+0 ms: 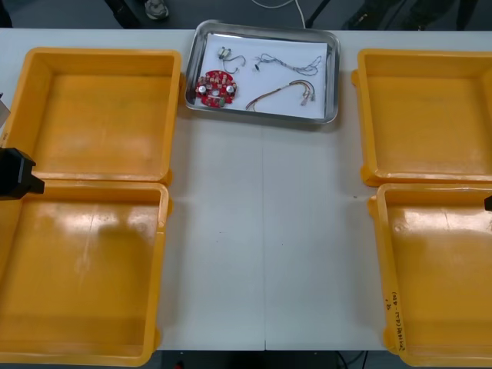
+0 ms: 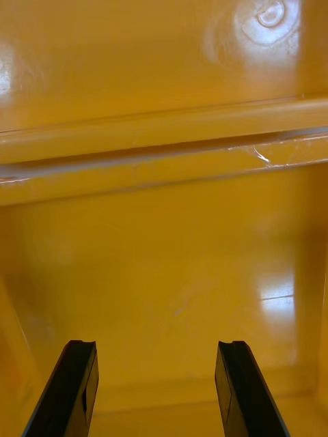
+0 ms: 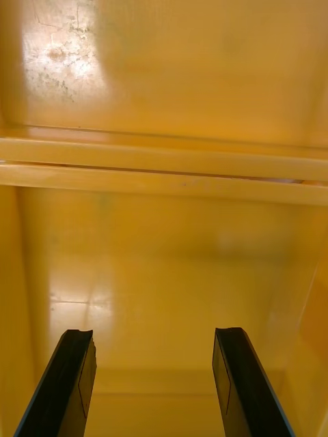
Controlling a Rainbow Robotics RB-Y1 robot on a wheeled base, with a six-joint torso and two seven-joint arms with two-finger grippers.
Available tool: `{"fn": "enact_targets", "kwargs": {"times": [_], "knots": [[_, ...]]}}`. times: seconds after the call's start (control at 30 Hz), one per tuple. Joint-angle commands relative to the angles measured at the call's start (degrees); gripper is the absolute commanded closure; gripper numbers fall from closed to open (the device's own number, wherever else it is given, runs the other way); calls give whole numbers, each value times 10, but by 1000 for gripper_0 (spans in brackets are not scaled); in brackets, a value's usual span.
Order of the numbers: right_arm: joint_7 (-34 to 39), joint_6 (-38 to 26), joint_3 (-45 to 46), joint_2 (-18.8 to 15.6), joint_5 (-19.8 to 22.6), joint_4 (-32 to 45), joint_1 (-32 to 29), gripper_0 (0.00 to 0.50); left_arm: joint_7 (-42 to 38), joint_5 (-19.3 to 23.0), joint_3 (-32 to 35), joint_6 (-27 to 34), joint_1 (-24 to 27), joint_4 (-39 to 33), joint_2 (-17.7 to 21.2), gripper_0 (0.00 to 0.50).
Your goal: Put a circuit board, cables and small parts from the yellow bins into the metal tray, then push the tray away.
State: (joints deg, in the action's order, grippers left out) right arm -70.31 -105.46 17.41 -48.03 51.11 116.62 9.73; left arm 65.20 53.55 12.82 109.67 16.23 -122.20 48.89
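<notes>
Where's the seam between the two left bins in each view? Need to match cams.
Front: left bins' seam, at the left, beside the left gripper.
Left wrist: same seam, ahead of the open left gripper.
Right wrist: the right bins' seam instead, ahead of the right gripper.
Shared landmark: the left gripper.

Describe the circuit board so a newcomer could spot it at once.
Find the metal tray at the table's far edge, between the yellow bins. The circuit board lies in its near corner on the robot's left. It is the one round red thing there; the cables beside it are thin strands.
</notes>
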Motion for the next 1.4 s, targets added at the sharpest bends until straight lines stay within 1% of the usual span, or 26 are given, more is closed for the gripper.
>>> {"fn": "enact_targets", "kwargs": {"times": [0.03,0.37,0.43,0.5,0.73,0.9,1.4], "knots": [[-26,23,19,-27,12,-10,-7,0,41,-5,-3,3,-8,-16,-6,0],[-60,44,16,-27,28,-10,-7,0,41,-5,-3,3,-8,-16,-6,0],[-93,50,14,-26,28,-10,-7,0,41,-5,-3,3,-8,-16,-6,0],[-107,53,14,-26,28,-10,-7,0,41,-5,-3,3,-8,-16,-6,0],[-103,53,11,-26,34,-10,-7,0,41,-5,-3,3,-8,-16,-6,0],[-99,33,11,-22,35,-10,-7,0,41,-5,-3,3,-8,-16,-6,0],[-99,33,11,-22,35,-10,-7,0,41,-5,-3,3,-8,-16,-6,0]]}}
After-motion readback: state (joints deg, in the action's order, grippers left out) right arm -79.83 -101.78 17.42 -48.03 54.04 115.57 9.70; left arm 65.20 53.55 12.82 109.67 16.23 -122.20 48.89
